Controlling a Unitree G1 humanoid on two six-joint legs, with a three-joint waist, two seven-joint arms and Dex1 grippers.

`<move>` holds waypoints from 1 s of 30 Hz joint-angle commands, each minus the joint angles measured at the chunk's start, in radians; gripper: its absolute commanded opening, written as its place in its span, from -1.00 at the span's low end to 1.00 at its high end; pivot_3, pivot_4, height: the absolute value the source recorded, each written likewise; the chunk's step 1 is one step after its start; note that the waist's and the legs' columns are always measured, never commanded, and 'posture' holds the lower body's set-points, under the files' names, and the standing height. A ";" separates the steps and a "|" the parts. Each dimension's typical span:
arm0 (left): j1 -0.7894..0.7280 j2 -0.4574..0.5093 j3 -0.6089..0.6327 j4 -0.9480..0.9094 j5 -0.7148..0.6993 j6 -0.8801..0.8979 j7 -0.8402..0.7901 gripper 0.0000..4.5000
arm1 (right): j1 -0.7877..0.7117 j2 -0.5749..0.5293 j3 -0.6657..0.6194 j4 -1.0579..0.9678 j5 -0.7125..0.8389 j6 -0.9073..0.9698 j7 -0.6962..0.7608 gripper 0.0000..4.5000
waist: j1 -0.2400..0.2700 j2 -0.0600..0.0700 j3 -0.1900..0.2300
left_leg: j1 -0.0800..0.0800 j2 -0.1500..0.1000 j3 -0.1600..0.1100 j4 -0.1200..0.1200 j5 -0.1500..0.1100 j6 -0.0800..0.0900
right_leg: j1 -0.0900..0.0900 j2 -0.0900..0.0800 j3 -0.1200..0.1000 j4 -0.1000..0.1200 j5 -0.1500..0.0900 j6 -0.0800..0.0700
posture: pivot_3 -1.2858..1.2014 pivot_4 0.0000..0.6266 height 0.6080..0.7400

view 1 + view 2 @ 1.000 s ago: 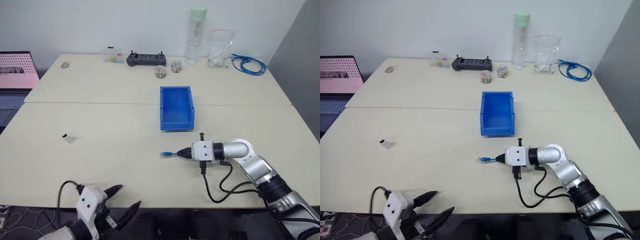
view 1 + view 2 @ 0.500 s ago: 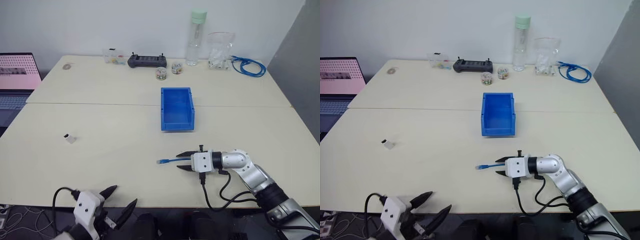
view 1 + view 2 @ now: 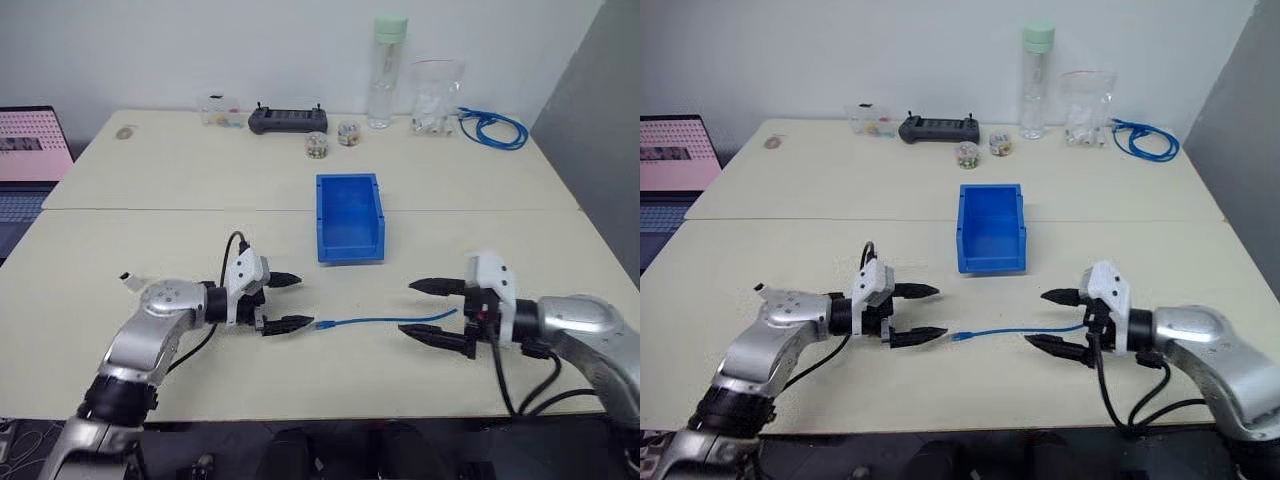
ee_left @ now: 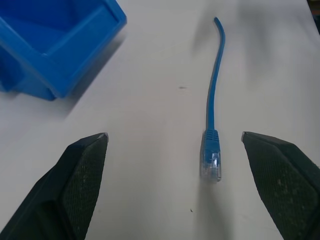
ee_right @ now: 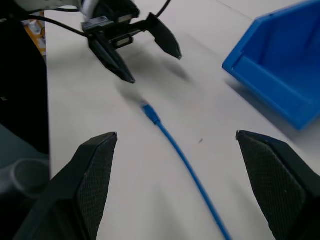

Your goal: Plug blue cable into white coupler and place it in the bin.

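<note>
The blue cable [image 3: 385,320] lies loose on the table, its clear plug [image 4: 210,161] at the end toward my left gripper. My left gripper [image 3: 303,300] stands open just short of the plug, which it does not touch. My right gripper [image 3: 405,307] is open at the cable's other end, which runs in between its spread fingers [image 5: 95,170] without being gripped. The bin [image 3: 350,250] stands open-topped just beyond the cable. The white coupler [image 3: 127,277] sits far to the left, behind my left elbow.
Along the back edge stand a tall bottle [image 3: 388,70], a black controller [image 3: 288,120], two small jars [image 3: 318,146], a plastic bag [image 3: 437,95] and a coiled blue cable bundle [image 3: 495,128]. A laptop [image 3: 30,150] sits off the table's left side.
My right gripper has opened, let go of the cable and drawn back to the right. My left arm has come up from below the table edge to the plug end.
</note>
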 commanded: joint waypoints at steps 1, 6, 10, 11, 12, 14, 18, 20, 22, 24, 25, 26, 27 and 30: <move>-0.051 0.015 -0.099 0.068 0.049 -0.064 -0.161 1.00 | 0.113 -0.023 -0.130 -0.110 0.102 0.089 -0.061 0.80 | -0.001 0.000 0.000 | -0.003 0.000 -0.001 0.000 0.000 0.000 | -0.002 0.000 0.000 0.000 0.000 0.000 | 0.03 -0.52 1.00; -0.063 0.004 -0.132 0.110 0.102 -0.104 -0.173 1.00 | 0.222 0.030 -0.181 -0.177 0.095 0.086 -0.184 0.80 | -0.001 0.000 0.000 | -0.005 -0.002 -0.001 0.001 0.000 0.000 | -0.007 0.000 0.005 0.002 0.001 0.001 | 0.03 -0.52 1.00; -0.029 -0.006 -0.148 0.119 0.175 -0.134 -0.103 0.92 | 0.292 0.058 -0.186 -0.219 0.083 0.070 -0.240 0.81 | 0.001 0.000 0.000 | -0.003 -0.002 -0.002 0.002 0.000 0.000 | -0.005 0.000 0.005 0.002 -0.001 0.007 | 0.03 -0.52 1.00; -0.015 0.000 -0.148 0.103 0.175 -0.124 -0.102 0.83 | 0.309 0.060 -0.189 -0.227 0.084 0.066 -0.246 0.81 | 0.001 0.001 -0.001 | -0.001 -0.002 -0.002 0.002 0.000 0.000 | -0.003 0.000 0.005 0.002 -0.001 0.008 | 0.03 -0.52 1.00; -0.002 0.007 -0.145 0.084 0.171 -0.105 -0.099 0.79 | 0.323 0.060 -0.191 -0.232 0.084 0.061 -0.250 0.81 | 0.000 0.001 -0.001 | 0.001 -0.002 -0.002 0.002 0.000 0.000 | 0.000 0.000 0.005 0.002 -0.001 0.009 | 0.03 -0.52 1.00; 0.019 0.019 -0.141 0.054 0.167 -0.074 -0.087 0.60 | 0.341 0.060 -0.190 -0.236 0.079 0.049 -0.256 0.81 | -0.002 0.001 -0.001 | 0.006 -0.002 -0.002 0.002 0.000 0.000 | 0.005 0.000 0.005 0.001 -0.001 0.009 | 0.03 -0.52 1.00; 0.058 0.044 -0.133 0.038 0.169 -0.059 -0.076 0.24 | 0.353 0.062 -0.172 -0.227 0.068 0.025 -0.263 0.81 | -0.006 0.002 -0.003 | 0.007 -0.002 -0.002 0.001 0.000 0.000 | 0.005 0.001 0.005 0.001 -0.001 0.009 | 0.03 -0.52 1.00; 0.065 0.047 -0.133 0.036 0.169 -0.052 -0.076 0.03 | 0.347 0.056 -0.156 -0.217 0.058 0.013 -0.256 0.81 | -0.007 0.002 -0.003 | 0.007 -0.002 -0.002 0.000 0.000 0.000 | 0.005 0.001 0.006 0.001 -0.001 0.008 | 0.03 -0.52 1.00; 0.061 0.043 -0.130 0.040 0.168 -0.033 -0.064 -0.15 | 0.334 0.052 -0.145 -0.202 0.045 0.002 -0.253 0.81 | -0.007 0.002 -0.004 | 0.007 -0.002 -0.002 0.000 0.000 0.000 | 0.005 0.001 0.006 0.001 -0.001 0.008 | 0.03 -0.52 1.00; 0.055 0.037 -0.127 0.043 0.165 -0.010 -0.052 -0.35 | 0.318 0.049 -0.140 -0.189 0.043 -0.004 -0.252 0.81 | -0.007 0.002 -0.004 | 0.008 -0.002 -0.002 0.000 0.000 0.000 | 0.005 0.001 0.006 0.001 -0.001 0.008 | 0.03 -0.52 1.00; 0.053 0.038 -0.127 0.046 0.165 -0.009 -0.053 -0.45 | 0.308 0.047 -0.135 -0.183 0.040 -0.007 -0.249 0.81 | -0.007 0.002 -0.004 | 0.008 -0.002 -0.002 0.000 0.000 0.000 | 0.006 0.000 0.006 0.001 -0.001 0.008 | 0.03 -0.52 1.00; 0.053 0.039 -0.129 0.048 0.164 -0.012 -0.058 -0.53 | 0.301 0.045 -0.131 -0.177 0.040 -0.009 -0.246 0.81 | -0.007 0.002 -0.004 | 0.009 -0.002 -0.001 0.000 0.000 0.000 | 0.006 0.001 0.006 0.001 -0.001 0.008 | 0.03 -0.52 1.00; 0.053 0.038 -0.131 0.052 0.164 -0.015 -0.059 -0.61 | 0.295 0.044 -0.128 -0.170 0.040 -0.011 -0.244 0.81 | -0.007 0.002 -0.004 | 0.009 -0.002 -0.001 0.000 0.000 0.000 | 0.006 0.001 0.006 0.001 -0.001 0.008 | 0.03 -0.52 1.00; 0.049 0.023 -0.138 0.077 0.167 -0.030 -0.054 -0.89 | 0.286 0.044 -0.117 -0.159 0.034 -0.014 -0.243 0.81 | -0.007 0.003 -0.005 | 0.009 -0.002 -0.001 0.000 0.000 0.000 | 0.006 0.001 0.006 0.001 -0.002 0.008 | 0.03 -0.52 1.00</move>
